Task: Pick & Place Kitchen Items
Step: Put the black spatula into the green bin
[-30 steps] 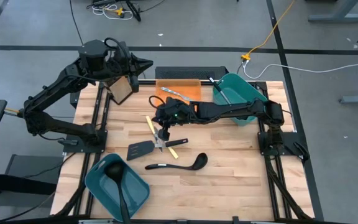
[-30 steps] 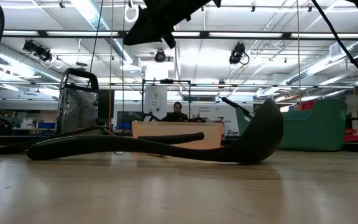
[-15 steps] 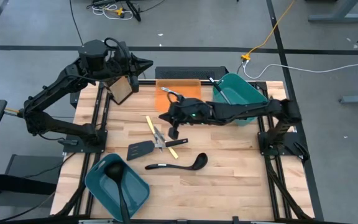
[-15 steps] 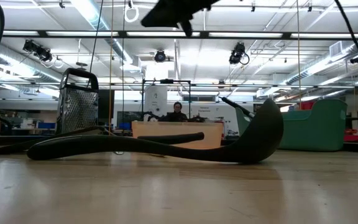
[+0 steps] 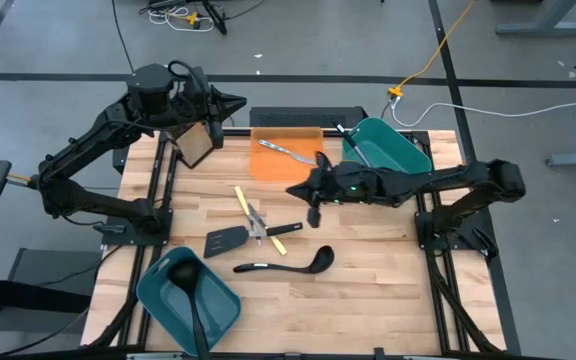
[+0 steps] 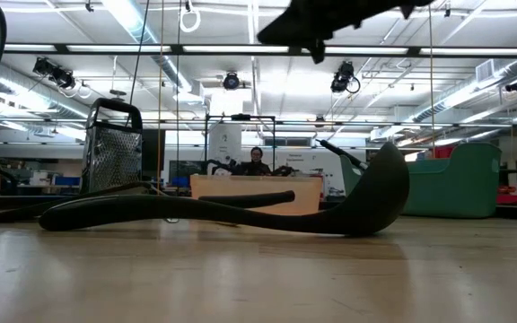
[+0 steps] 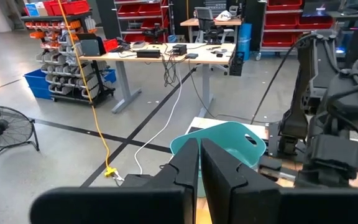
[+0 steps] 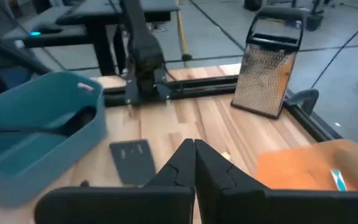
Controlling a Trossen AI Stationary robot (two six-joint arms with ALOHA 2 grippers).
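From above, no writing or brand mark is showing anywhere on the table, which is a pale butcher-block top of long wooden strips in a black metal frame. The right gripper is hanging over the middle of it with its dark fingers pressed together and nothing between them, just beside a small heap of slim cutlery and a pale yellow handle. A flat black slotted spatula is lying against that heap, and a long black ladle is lying nearer the front edge with its round bowl pointing right. A second ladle is sitting in the glossy teal bin at the front left corner, another teal bin is standing at the back right with a dark handle leaning out of it, and a silver fork is lying on the flat orange tray between them. The left gripper is waiting over the back left corner, above a metal box grater. From table height, the ladle is filling the foreground, smooth and matte, with the perforated grater upright behind it. Past the left arm's own fingers, which are closed on nothing, the curved rim of a teal bin is showing. Past the right arm's closed fingers, the spatula's slotted blade is lying flat on the wood near the front teal bin, with the grater and the orange tray off to the other side.
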